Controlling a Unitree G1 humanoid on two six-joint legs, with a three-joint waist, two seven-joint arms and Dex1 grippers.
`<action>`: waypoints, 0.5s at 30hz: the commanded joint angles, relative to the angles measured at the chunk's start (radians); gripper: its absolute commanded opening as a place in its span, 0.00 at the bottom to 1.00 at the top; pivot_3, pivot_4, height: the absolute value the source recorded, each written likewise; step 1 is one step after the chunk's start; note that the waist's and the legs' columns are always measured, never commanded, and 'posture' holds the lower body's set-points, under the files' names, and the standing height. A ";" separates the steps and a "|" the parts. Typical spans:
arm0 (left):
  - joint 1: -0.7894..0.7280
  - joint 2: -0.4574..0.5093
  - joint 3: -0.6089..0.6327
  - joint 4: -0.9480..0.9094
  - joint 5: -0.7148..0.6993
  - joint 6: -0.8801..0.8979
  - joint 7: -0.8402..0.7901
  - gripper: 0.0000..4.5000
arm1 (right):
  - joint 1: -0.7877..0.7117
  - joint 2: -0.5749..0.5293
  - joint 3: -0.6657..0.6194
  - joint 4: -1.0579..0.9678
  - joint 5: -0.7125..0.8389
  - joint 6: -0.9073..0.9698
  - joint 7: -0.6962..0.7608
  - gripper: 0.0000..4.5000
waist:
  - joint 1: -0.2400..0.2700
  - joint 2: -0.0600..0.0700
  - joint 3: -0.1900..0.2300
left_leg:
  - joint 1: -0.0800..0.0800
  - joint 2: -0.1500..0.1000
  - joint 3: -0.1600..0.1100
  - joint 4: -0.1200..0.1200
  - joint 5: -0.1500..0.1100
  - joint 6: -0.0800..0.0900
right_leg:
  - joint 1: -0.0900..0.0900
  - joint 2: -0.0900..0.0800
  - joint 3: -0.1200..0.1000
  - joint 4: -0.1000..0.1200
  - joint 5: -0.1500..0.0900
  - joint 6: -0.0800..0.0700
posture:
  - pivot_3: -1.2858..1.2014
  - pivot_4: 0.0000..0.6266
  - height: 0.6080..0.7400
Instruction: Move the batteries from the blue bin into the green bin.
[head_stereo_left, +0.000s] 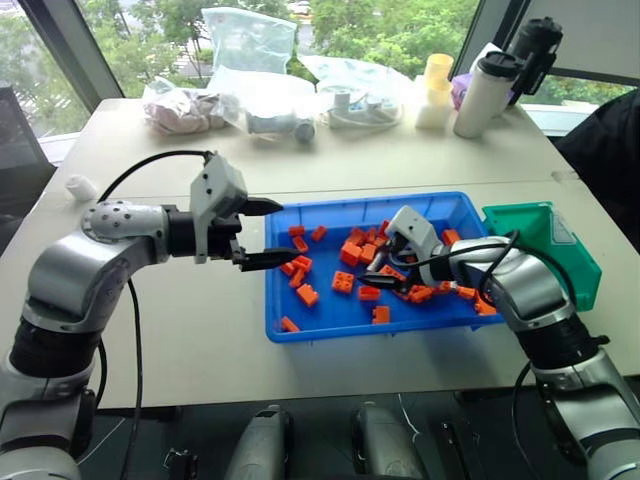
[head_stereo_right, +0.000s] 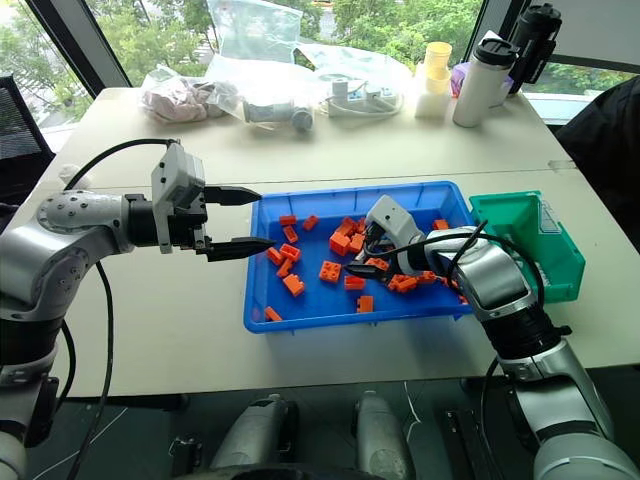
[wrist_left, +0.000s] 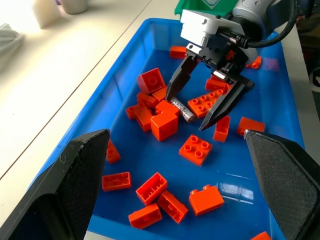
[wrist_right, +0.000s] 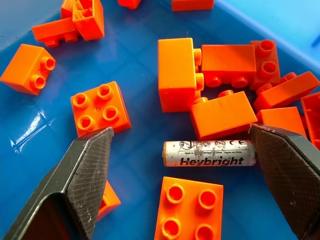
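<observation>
One battery (wrist_right: 209, 153) is visible — a silver-grey cylinder lying flat on the floor of the blue bin (head_stereo_left: 330, 318), among roughly two dozen orange bricks (head_stereo_left: 343, 282) scattered over it. One green bin (head_stereo_left: 556, 240) stands on the surface (head_stereo_left: 170, 330), just beside the blue bin at its 3 o'clock side. At the surface's far edge, around 12 o'clock from the blue bin, lie several clear plastic bags (head_stereo_left: 250, 60), two tall flasks (head_stereo_left: 485, 92) and a small yellow-topped container (head_stereo_left: 436, 90).

The right pincer (wrist_left: 202, 102) hangs low inside the blue bin with its two black fingers spread wide. In the right wrist view the battery lies crosswise between the fingertips: one end sits just beside one fingertip (wrist_right: 282, 170), the other end stays clearly apart from the other fingertip (wrist_right: 87, 165). An orange brick touches the battery's long side, and another lies just beside it on the opposite side.

The left pincer (head_stereo_left: 262, 233) hovers at the blue bin's 9 o'clock edge, its fingers also spread, gripping nothing.

The head views show both bins and both arms but the battery is hard to make out there; the left wrist view shows the battery between the right pincer's tips — and the right wrist view alone shows its printed label.
</observation>
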 joint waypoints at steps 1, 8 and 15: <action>-0.008 0.002 0.016 -0.017 0.004 -0.014 0.005 1.00 | -0.013 -0.006 -0.010 -0.006 -0.010 -0.005 0.009 0.99 | 0.001 0.000 0.000 | 0.000 0.000 0.000 0.000 0.000 0.000 | 0.000 0.000 0.000 0.000 0.000 0.000 | 0.52 0.24 1.00; -0.012 -0.003 0.009 -0.016 0.007 -0.015 0.007 1.00 | -0.004 -0.016 0.010 0.006 -0.042 0.015 0.007 0.99 | 0.000 0.000 0.000 | 0.000 0.000 0.000 0.000 0.000 0.000 | 0.000 0.000 0.000 0.000 0.000 0.000 | 0.52 0.24 1.00; -0.017 -0.010 0.004 -0.014 0.016 -0.017 0.005 1.00 | -0.010 0.006 0.022 0.016 -0.065 0.020 0.003 0.88 | 0.000 0.000 0.000 | 0.000 0.000 0.000 0.000 0.000 0.000 | 0.000 0.000 0.000 0.000 0.000 0.000 | 0.52 0.24 1.00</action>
